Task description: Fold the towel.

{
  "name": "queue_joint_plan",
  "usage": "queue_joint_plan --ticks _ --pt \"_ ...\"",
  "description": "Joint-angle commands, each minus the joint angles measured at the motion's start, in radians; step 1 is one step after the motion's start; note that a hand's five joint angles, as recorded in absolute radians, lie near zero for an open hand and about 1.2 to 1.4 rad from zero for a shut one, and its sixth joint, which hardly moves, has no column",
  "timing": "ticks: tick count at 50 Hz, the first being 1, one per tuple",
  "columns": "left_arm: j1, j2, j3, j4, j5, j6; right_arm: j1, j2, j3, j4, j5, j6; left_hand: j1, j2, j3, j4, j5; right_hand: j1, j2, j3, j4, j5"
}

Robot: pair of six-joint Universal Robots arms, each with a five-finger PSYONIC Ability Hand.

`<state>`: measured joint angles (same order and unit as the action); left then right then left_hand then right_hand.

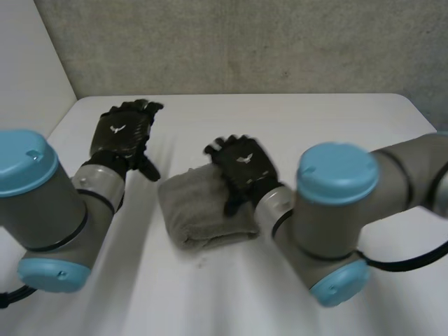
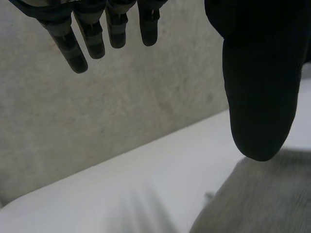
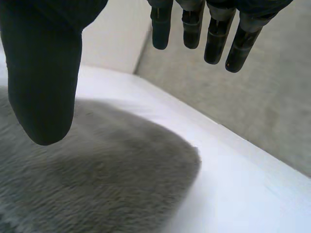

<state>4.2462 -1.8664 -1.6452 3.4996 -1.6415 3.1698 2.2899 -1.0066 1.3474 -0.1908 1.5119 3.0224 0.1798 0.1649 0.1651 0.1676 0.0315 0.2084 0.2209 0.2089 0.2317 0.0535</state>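
The folded grey towel (image 1: 199, 210) lies on the white table (image 1: 329, 126). My right hand (image 1: 245, 166) is over its far side, fingers straight, holding nothing. My left hand (image 1: 124, 133) is beside the towel, fingers relaxed, also empty.

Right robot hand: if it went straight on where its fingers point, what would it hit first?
Probably the grey wall. The right robot hand is over the towel, its open fingers aimed across the white table toward the wall; depth is unclear.
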Motion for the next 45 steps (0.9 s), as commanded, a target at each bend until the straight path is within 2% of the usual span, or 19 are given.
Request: queue_joint_plan --ticks 1,4,9,13,19,22,27,32,34,37,42,45 --pt "-0.074 -0.088 0.090 -0.050 0.000 -0.073 -0.108 -0.003 -0.023 0.095 -0.113 0.184 -0.001 0.013 0.013 0.011 -0.028 -0.034 -0.046 -0.034 -0.057 -0.054" --pt "-0.091 -0.128 0.100 -0.088 -0.009 -0.076 -0.125 0.048 -0.062 0.131 -0.153 0.184 -0.001 0.013 0.013 0.011 -0.028 -0.034 -0.046 -0.034 -0.057 -0.054" --pt "-0.111 -0.198 0.100 -0.123 -0.050 -0.071 -0.130 0.146 -0.145 0.200 -0.170 0.176 -0.004 0.010 0.010 0.008 -0.031 -0.034 -0.046 -0.034 -0.057 -0.054" --pt "-0.117 -0.243 0.094 -0.137 -0.087 -0.065 -0.132 0.204 -0.192 0.226 -0.170 0.130 -0.005 0.010 0.009 0.007 -0.031 -0.034 -0.046 -0.034 -0.057 -0.054" --pt "-0.115 -0.277 0.088 -0.151 -0.087 -0.031 -0.138 0.269 -0.220 0.240 -0.142 -0.031 -0.005 0.010 0.009 0.007 -0.031 -0.034 -0.046 -0.034 -0.057 -0.054" --pt "-0.114 -0.278 0.081 -0.154 -0.089 0.001 -0.144 0.263 -0.223 0.241 -0.122 -0.051 -0.005 0.010 0.009 0.007 -0.031 -0.034 -0.046 -0.034 -0.057 -0.054" --pt "-0.111 -0.229 0.074 -0.165 -0.086 0.027 -0.181 0.181 -0.215 0.243 -0.065 -0.062 -0.005 0.010 0.009 0.007 -0.031 -0.034 -0.046 -0.034 -0.057 -0.054" --pt "-0.103 -0.123 0.099 -0.217 -0.084 0.022 -0.219 0.004 -0.186 0.235 -0.049 -0.050 -0.005 0.010 0.009 0.007 -0.031 -0.034 -0.046 -0.034 -0.057 -0.054" --pt "-0.094 -0.030 0.151 -0.276 -0.086 0.021 -0.237 -0.044 -0.180 0.235 -0.038 -0.048 -0.005 0.010 0.009 0.007 -0.031 -0.034 -0.046 -0.034 -0.057 -0.054" --pt "-0.084 0.004 0.179 -0.314 -0.086 0.021 -0.279 -0.133 -0.171 0.235 0.002 -0.034 -0.005 0.010 0.009 0.007 -0.031 -0.034 -0.046 -0.034 -0.057 -0.054" --pt "0.001 0.142 0.319 -0.480 -0.081 0.004 -0.339 -0.236 -0.154 0.237 0.054 -0.023 -0.005 0.010 0.009 0.007 -0.031 -0.034 -0.046 -0.034 -0.057 -0.054" --pt "0.017 0.173 0.341 -0.516 -0.064 -0.005 -0.360 -0.311 -0.137 0.241 0.063 -0.023 -0.005 0.010 0.009 0.007 -0.031 -0.034 -0.046 -0.034 -0.057 -0.054"
